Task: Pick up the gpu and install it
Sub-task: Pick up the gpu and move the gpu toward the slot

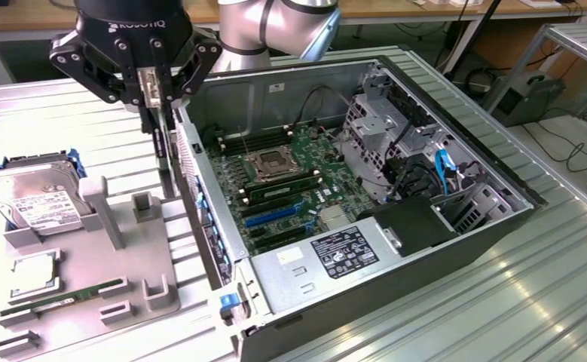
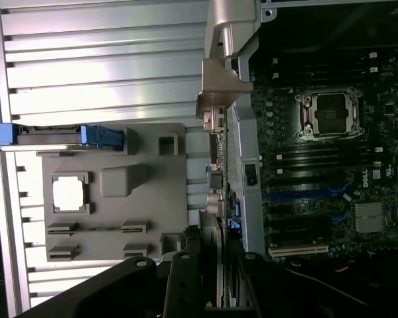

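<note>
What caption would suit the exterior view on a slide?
Gripper holding the gpu vertically beside the open computer case, near the parts tray.

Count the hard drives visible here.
1: the hard drive rests in the grey tray at the exterior view's left, beside the open computer case. Others may be hidden inside it.

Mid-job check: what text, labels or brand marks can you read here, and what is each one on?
"ROBOTIQ": on the black body of the gripper, exterior view.
White label on the hard drive: print too small to read.
Black sticker on the power supply: too small to read.
Markings on the motherboard: blurred, unreadable.
The gpu held in the jaws: no readable text.
</note>
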Available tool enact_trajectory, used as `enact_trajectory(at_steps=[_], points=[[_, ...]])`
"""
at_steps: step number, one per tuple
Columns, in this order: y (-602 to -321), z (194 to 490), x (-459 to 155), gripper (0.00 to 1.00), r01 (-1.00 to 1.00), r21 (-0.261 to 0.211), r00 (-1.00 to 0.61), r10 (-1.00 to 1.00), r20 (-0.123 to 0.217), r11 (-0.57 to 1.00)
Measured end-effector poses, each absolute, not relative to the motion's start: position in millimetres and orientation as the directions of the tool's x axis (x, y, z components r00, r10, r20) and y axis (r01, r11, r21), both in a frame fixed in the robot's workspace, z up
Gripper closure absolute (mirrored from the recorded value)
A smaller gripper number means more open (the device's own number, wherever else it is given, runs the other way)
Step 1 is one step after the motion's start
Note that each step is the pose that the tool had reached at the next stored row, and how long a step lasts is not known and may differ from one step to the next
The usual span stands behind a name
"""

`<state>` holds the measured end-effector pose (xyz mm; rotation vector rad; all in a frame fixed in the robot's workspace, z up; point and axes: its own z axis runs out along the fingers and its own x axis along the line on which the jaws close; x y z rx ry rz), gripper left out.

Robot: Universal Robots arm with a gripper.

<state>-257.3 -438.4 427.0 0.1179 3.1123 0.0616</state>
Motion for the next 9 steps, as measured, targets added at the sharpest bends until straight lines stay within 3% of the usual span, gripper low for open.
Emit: enact_trajectory(at_steps=[9], points=[[-438.4,426.6,-248.9,0.74,0.075,0.040,-0.997,0.076,-0.025,0.996]])
